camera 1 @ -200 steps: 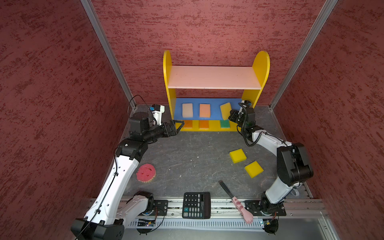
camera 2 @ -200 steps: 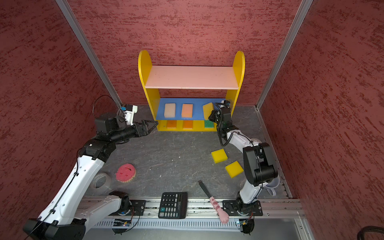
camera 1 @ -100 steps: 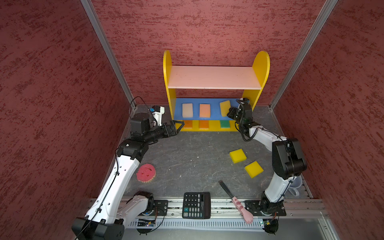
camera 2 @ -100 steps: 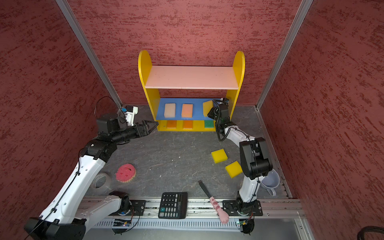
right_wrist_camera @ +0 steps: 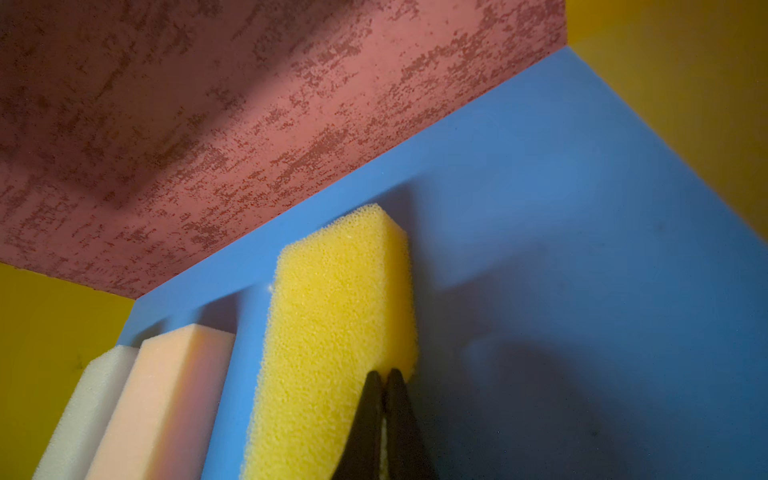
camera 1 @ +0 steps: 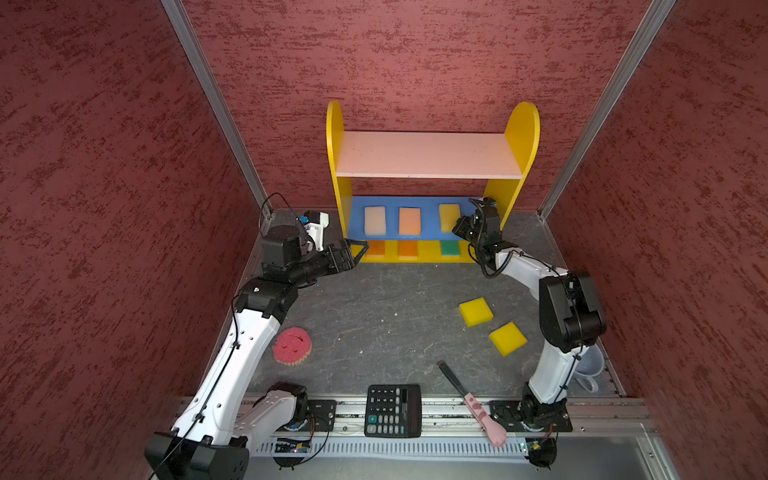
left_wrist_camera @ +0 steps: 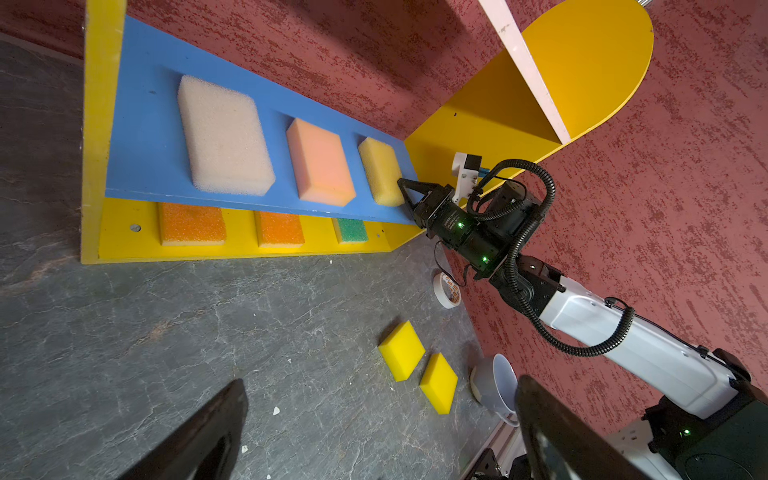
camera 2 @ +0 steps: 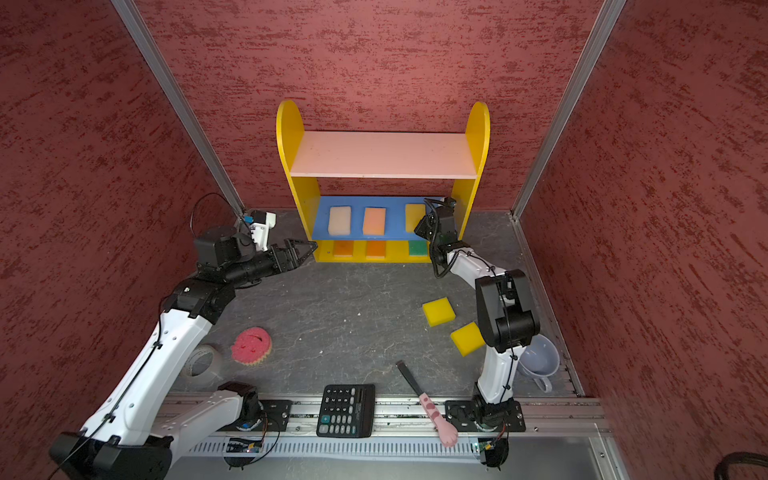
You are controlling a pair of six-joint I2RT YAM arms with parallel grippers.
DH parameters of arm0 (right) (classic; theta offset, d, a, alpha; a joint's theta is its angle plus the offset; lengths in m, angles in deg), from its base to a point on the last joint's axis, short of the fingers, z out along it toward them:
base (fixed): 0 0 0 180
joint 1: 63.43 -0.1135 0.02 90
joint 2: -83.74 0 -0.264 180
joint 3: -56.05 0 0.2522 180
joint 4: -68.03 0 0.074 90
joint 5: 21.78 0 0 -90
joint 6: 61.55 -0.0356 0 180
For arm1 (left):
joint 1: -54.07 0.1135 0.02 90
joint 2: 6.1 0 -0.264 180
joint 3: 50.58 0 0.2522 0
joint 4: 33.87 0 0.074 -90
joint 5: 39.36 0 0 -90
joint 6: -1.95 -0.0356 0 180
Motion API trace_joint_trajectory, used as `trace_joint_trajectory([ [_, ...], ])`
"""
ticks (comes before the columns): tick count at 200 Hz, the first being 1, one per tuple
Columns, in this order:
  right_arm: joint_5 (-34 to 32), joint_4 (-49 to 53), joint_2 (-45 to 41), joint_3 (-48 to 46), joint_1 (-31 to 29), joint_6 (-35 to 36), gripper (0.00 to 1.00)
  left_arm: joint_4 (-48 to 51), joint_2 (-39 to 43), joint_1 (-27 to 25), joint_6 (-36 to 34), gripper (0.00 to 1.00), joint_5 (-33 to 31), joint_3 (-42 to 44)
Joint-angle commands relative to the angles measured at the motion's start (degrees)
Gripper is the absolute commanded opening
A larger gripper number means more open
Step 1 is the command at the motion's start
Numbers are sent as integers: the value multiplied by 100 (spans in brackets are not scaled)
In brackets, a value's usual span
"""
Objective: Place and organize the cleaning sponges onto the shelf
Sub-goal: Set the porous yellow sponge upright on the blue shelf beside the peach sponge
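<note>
The shelf (camera 1: 428,154) holds a cream sponge (camera 1: 375,220), peach sponge (camera 1: 409,221) and yellow sponge (camera 1: 448,212) on its blue board (camera 1: 430,226), three more below; three lie on the floor (camera 1: 374,316). The right gripper (right_wrist_camera: 384,376), jaws pressed together, touches the yellow sponge's near end; the left gripper (camera 1: 360,249) hangs spread wide beside the shelf

A three-tier shelf (camera 2: 478,137) with yellow round-topped side panels stands far, in the middle. On its blue middle board lie a cream-white foam sponge (camera 2: 339,220), a peach foam sponge (camera 2: 374,221) and a yellow foam sponge (camera 2: 413,211), whose near end the right gripper (camera 2: 417,228) covers. The yellow bottom board shows an orange sponge (camera 2: 343,248), a second orange sponge (camera 2: 376,248) and a green sponge (camera 2: 417,248). The left gripper (camera 2: 309,251), jaws spread, hangs by the shelf's left foot. A round pink scalloped sponge (camera 2: 250,345) lies near left.
</note>
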Motion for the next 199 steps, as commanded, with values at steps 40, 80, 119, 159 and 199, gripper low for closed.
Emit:
trace_joint_trajectory([
  [40, -56, 232, -13, -44, 144, -78, 0, -107, 21, 33, 38, 100, -147, -21],
  [80, 165, 206, -190, -241, 214, -48, 0, -114, 26, 33, 62, 100, -288, -85],
  [119, 427, 452, -296, -209, 237, 46, 0, -89, 38, 33, 91, 100, -305, -70],
  [159, 515, 517, -395, -178, 240, 38, 0, -172, 4, 34, 168, 100, -296, 7],
  [199, 546, 571, -384, -200, 249, -30, 1, -128, 12, 41, 158, 100, -347, 5],
])
